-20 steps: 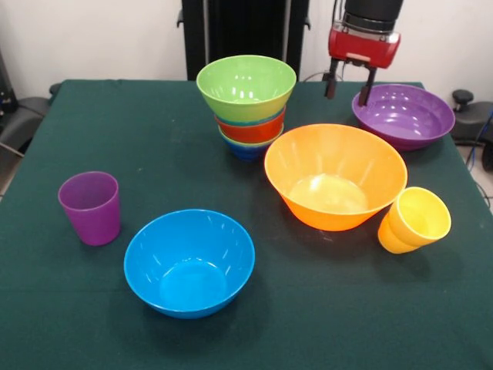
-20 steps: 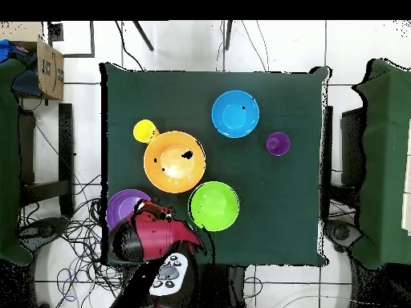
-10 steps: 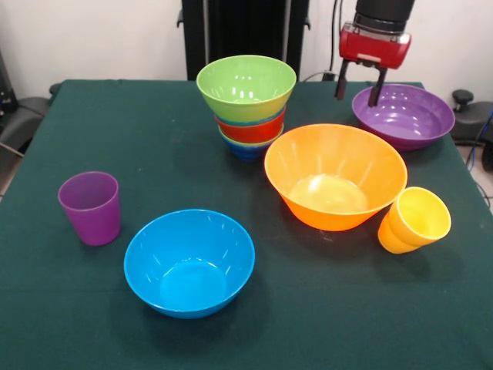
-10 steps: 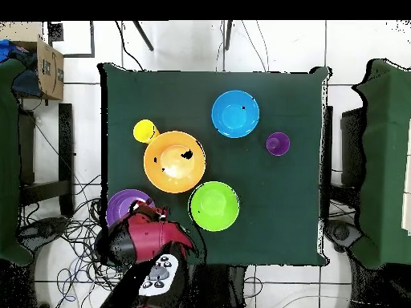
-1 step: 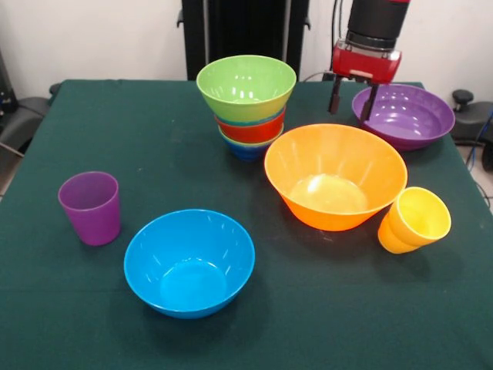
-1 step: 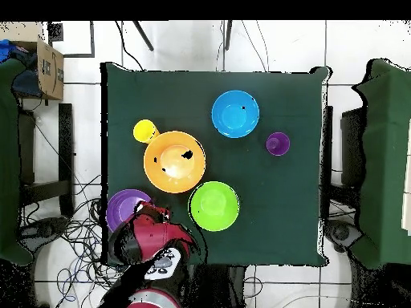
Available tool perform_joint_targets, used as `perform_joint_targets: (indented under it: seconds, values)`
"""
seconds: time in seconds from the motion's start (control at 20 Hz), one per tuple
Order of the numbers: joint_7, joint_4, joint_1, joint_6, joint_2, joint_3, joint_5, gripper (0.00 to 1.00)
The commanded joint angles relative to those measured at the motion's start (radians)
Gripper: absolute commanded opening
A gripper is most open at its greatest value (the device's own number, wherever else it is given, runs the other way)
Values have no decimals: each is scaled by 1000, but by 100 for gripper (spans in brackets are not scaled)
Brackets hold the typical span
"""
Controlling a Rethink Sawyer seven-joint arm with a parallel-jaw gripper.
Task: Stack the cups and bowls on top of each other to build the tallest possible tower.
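Four bowls already form the tower at upper centre of the front view: a green bowl on top, a thin light blue rim, a red-orange one, and a dark blue one lowest, resting on the bench. Loose pieces remain: the orange bowl right of centre, the blue bowl at lower centre, the purple bowl at upper right, the purple cup at left and the yellow cup, tilted, at right. The gripper hangs at upper right, fingers spread and empty, just at the purple bowl's left rim. The step in hand appears to be the approach to this bowl. The next move likely calls for lowering so the fingers straddle the rim, then closing on the wall.
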Motion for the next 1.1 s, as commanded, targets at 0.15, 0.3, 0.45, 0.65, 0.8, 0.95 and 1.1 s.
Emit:
perform_joint_targets:
  seconds: [0.15,0.3,0.45,0.65,0.8,0.95,1.1]
  values:
    - [175,22,-33,-80,102,107,8,100]
    - [171,22,-33,-72,99,112,15,100]
    - [165,20,-41,-60,94,120,13,100]
    - [162,34,-41,-40,63,126,11,100]
    - [165,54,-47,-22,26,132,13,100]
    - [169,69,-39,0,-7,131,24,100]
    - [176,86,-32,18,-42,133,36,100]
